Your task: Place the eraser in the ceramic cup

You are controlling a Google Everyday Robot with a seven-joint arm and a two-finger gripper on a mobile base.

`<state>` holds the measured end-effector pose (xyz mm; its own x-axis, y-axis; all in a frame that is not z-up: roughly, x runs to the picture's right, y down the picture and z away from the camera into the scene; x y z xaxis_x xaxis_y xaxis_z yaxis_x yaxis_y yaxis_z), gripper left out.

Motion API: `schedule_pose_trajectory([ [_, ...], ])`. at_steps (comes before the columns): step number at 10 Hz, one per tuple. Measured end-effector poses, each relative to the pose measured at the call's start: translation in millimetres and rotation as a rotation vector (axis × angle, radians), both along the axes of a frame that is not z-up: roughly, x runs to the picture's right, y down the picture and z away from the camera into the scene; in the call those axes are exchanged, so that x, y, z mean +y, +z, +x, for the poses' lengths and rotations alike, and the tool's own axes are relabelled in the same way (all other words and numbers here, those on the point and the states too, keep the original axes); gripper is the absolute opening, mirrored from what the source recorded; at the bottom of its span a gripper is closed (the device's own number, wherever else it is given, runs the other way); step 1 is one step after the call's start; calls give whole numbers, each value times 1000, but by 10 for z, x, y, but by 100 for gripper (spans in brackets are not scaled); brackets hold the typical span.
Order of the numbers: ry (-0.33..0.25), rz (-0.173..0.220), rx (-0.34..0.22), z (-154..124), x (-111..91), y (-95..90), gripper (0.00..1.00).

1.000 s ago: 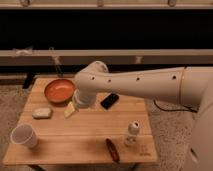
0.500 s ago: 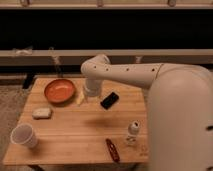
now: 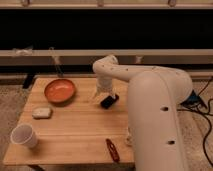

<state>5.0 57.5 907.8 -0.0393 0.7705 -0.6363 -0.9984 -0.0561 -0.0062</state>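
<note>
Now the gripper has dropped to the eraser, grip impossible to tell, ceramic cup well apart.

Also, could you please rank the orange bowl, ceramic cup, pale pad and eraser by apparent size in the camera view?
1. orange bowl
2. ceramic cup, though it is nearest the camera
3. pale pad and eraser look alike, so unranked; the gripper sits at the eraser.
</note>
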Motion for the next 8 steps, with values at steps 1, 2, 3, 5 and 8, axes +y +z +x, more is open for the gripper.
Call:
schedule_pose_trajectory([
  [1,36,5,51,112,29,60,80],
  [2,57,9,78,169,55,83,80],
  [3,72,15,97,211,67,104,80],
  [5,104,26,120,302,86,169,80],
  [8,124,32,120,293,70,329,80],
])
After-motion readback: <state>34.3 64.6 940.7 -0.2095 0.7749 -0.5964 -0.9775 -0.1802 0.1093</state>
